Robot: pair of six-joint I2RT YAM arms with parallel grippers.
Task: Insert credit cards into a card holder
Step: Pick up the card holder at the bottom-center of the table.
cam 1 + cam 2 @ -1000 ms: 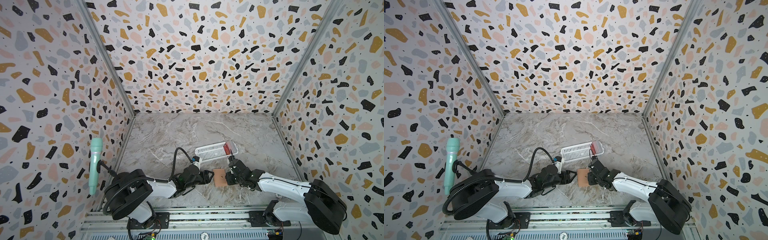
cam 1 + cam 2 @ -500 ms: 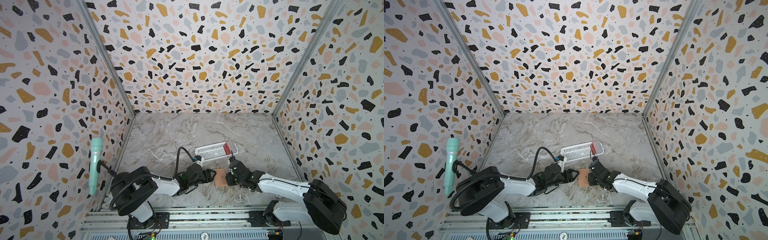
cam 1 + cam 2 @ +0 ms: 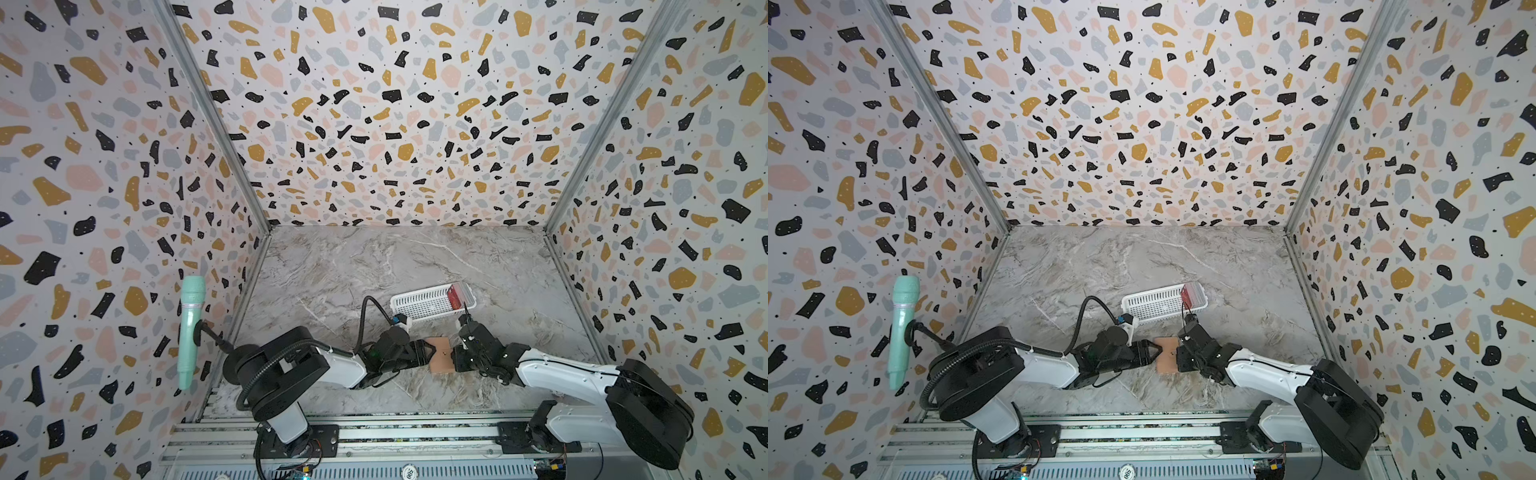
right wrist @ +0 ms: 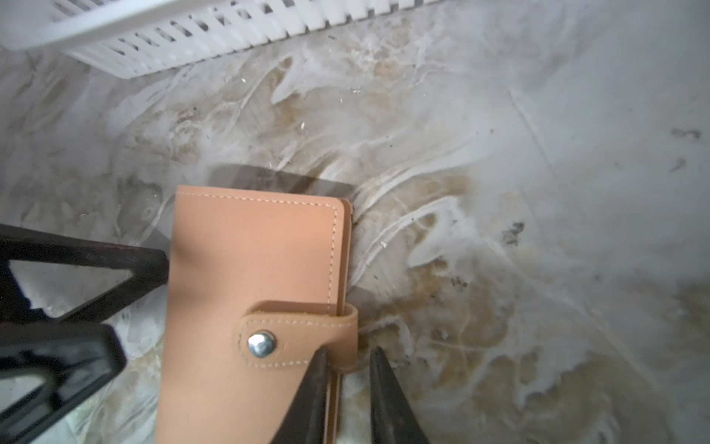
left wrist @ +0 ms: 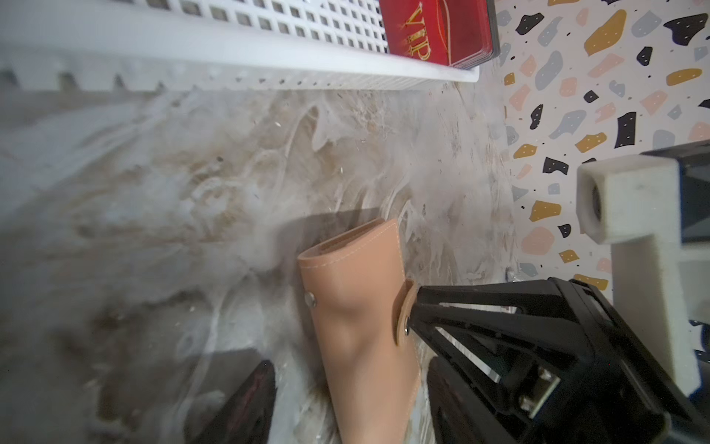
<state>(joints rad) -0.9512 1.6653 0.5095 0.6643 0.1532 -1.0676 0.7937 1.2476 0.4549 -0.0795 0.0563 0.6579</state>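
Poster: card holder (image 3: 439, 356) location, anyone? All I can make out in both top views is a tan rectangle near the front of the tabletop (image 3: 374, 266), sitting between the two arms.

Reply: yep, that's it. It's folded shut, with the strap (image 4: 296, 326) wrapped over the edge and the round snap (image 4: 261, 343) undone. The right claw (image 4: 347, 351) is clenched down narrow on the strap side, one finger on top of the flap and the other just off the edge, so it's got the card holder by that side. The right wrist view shows a shadow under the far end, so it looks tipped up a bit off the tabletop.

Poster: and the left one?

Reply: the left claw (image 3: 1152, 354) is spread wide at the spine side, gripping nothing. One fingertip touches the spine edge. The credit cards (image 3: 455, 294), a red stack with gold VIP lettering, sit in the right end of the white basket (image 3: 415, 303), just behind the card holder and not touching it.
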